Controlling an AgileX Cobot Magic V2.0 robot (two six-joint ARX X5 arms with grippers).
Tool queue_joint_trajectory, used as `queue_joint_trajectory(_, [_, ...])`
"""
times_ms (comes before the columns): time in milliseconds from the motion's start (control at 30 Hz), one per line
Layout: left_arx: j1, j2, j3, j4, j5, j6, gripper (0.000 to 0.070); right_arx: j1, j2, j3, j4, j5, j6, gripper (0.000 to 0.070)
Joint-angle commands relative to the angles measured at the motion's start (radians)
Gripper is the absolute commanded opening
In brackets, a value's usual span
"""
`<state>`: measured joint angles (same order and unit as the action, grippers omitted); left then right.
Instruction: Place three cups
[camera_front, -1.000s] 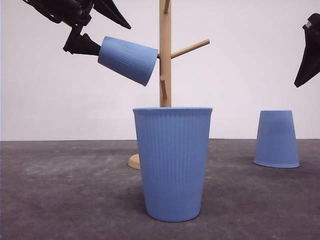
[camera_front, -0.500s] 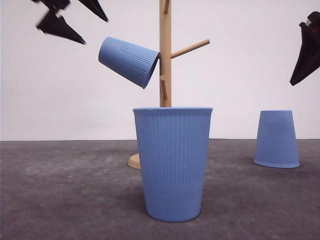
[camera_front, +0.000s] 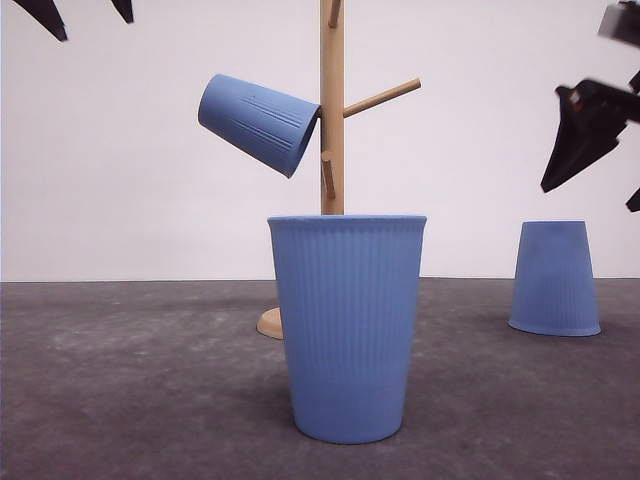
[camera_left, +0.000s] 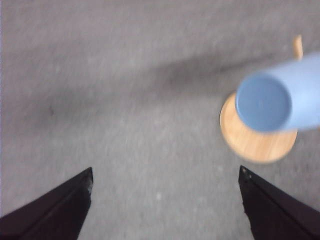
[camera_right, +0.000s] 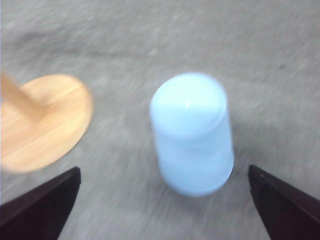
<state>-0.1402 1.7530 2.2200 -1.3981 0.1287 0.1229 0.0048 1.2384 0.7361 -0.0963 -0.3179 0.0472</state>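
Note:
One light-blue cup (camera_front: 258, 122) hangs tilted on a peg of the wooden rack (camera_front: 331, 100), with nothing holding it. A second cup (camera_front: 347, 325) stands upright in front of the rack. The third cup (camera_front: 555, 277) stands upside down at the right. My left gripper (camera_front: 85, 12) is open, up and to the left of the hanging cup (camera_left: 265, 102), well clear of it. My right gripper (camera_front: 590, 197) hovers open above the upside-down cup (camera_right: 192, 132), apart from it, its fingers (camera_right: 45, 205) spread wider than the cup.
The rack's round wooden base (camera_left: 257, 140) rests on the grey table (camera_front: 120, 380), just left of the inverted cup as seen from the right wrist (camera_right: 42, 120). A free peg (camera_front: 382, 97) points up to the right. A white wall is behind.
The left gripper let go of the cup on the peg and pulled away up and to the left. The right gripper moved left and down toward the upside-down cup.

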Motion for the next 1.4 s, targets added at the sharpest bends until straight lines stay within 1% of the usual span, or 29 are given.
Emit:
queue_joint_trajectory(0, [-0.003, -0.002, 0.021, -0.022, -0.021, -0.004, 0.0554, 0.001, 0.037, 0.019, 0.043, 0.004, -0.013, 0.07])
queue_joint_trajectory(133, [-0.017, -0.03, -0.016, -0.059, -0.044, -0.023, 0.0554, 0.001, 0.115, 0.02, 0.125, 0.003, -0.013, 0.07])
queue_joint_trajectory(267, [-0.028, -0.091, -0.139, -0.056, -0.075, -0.041, 0.0554, 0.001, 0.192, 0.042, 0.187, 0.003, -0.014, 0.07])
queue_joint_trajectory(400, [-0.038, -0.203, -0.369, 0.008, -0.134, -0.083, 0.0554, 0.001, 0.273, 0.09, 0.213, 0.002, -0.017, 0.07])
queue_joint_trajectory(567, [-0.039, -0.387, -0.685, 0.124, -0.14, -0.131, 0.0554, 0.001, 0.354, 0.152, 0.214, 0.0, -0.036, 0.07])
queue_joint_trajectory(633, [-0.039, -0.451, -0.775, 0.142, -0.14, -0.14, 0.0554, 0.001, 0.376, 0.166, 0.215, 0.0, -0.036, 0.0695])
queue_joint_trajectory(733, [-0.039, -0.525, -0.865, 0.138, -0.137, -0.161, 0.0554, 0.001, 0.4, 0.176, 0.216, -0.024, -0.036, 0.069])
queue_joint_trajectory(767, [-0.039, -0.547, -0.886, 0.137, -0.137, -0.166, 0.0554, 0.002, 0.405, 0.176, 0.217, -0.024, -0.036, 0.0672])
queue_joint_trajectory(867, [-0.039, -0.605, -0.929, 0.135, -0.137, -0.178, 0.0554, 0.007, 0.417, 0.177, 0.223, -0.028, -0.036, 0.0554])
queue_joint_trajectory(1000, [-0.039, -0.659, -0.94, 0.136, -0.136, -0.192, 0.0554, 0.009, 0.417, 0.177, 0.224, -0.053, -0.036, 0.0334])
queue_joint_trajectory(1033, [-0.039, -0.669, -0.94, 0.139, -0.136, -0.192, 0.0554, 0.009, 0.417, 0.177, 0.223, -0.053, -0.036, 0.0294])
queue_joint_trajectory(1067, [-0.039, -0.678, -0.94, 0.143, -0.136, -0.193, 0.0554, 0.009, 0.417, 0.177, 0.223, -0.054, -0.036, 0.027])
queue_joint_trajectory(1100, [-0.039, -0.686, -0.94, 0.147, -0.136, -0.195, 0.0554, 0.009, 0.417, 0.177, 0.223, -0.06, -0.036, 0.0257])
queue_joint_trajectory(1167, [-0.039, -0.696, -0.94, 0.16, -0.136, -0.195, 0.0554, 0.004, 0.416, 0.184, 0.223, -0.089, -0.031, 0.0254])
queue_joint_trajectory(1233, [-0.039, -0.701, -0.94, 0.174, -0.136, -0.196, 0.0554, -0.006, 0.414, 0.208, 0.211, -0.138, -0.015, 0.0254])
queue_joint_trajectory(1267, [-0.039, -0.701, -0.94, 0.179, -0.136, -0.195, 0.0554, -0.014, 0.413, 0.229, 0.196, -0.17, 0.004, 0.0254])
queue_joint_trajectory(1367, [-0.039, -0.7, -0.94, 0.197, -0.136, -0.195, 0.0554, -0.045, 0.405, 0.331, 0.122, -0.304, 0.051, 0.0254])
